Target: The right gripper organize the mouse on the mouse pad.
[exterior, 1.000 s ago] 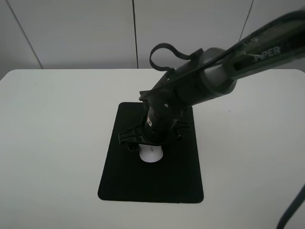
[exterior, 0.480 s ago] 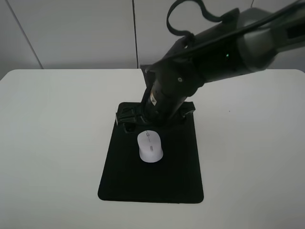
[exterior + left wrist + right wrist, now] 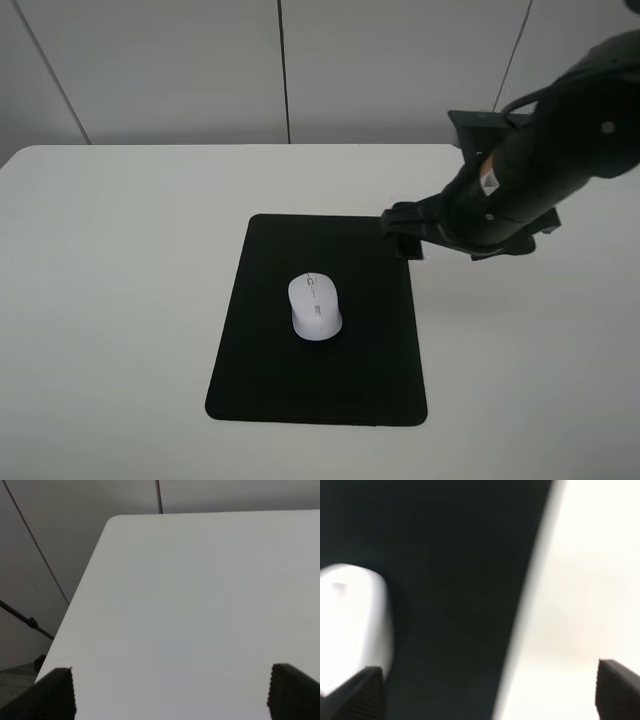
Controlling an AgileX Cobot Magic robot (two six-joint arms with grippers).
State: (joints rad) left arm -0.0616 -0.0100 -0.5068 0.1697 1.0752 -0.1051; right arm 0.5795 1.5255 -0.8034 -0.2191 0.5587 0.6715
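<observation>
The white mouse (image 3: 315, 306) lies flat near the middle of the black mouse pad (image 3: 262, 365), its scroll wheel end pointing to the far side. My right gripper (image 3: 403, 240) hangs above the pad's far right corner, apart from the mouse, open and empty. In the right wrist view the mouse (image 3: 351, 630) shows blurred at one side on the pad (image 3: 460, 580), with the open gripper (image 3: 492, 692) over the pad's edge. My left gripper (image 3: 175, 695) is open and empty over bare white table; it does not show in the exterior view.
The pad lies on a white table (image 3: 120, 250) with rounded corners. A grey panelled wall (image 3: 200, 70) stands behind it. The left wrist view shows the table's corner and side edge (image 3: 90, 575) with floor beyond.
My right gripper let go of the mouse, rose and swung from over the pad's middle to its far right corner. The mouse stays on the pad.
</observation>
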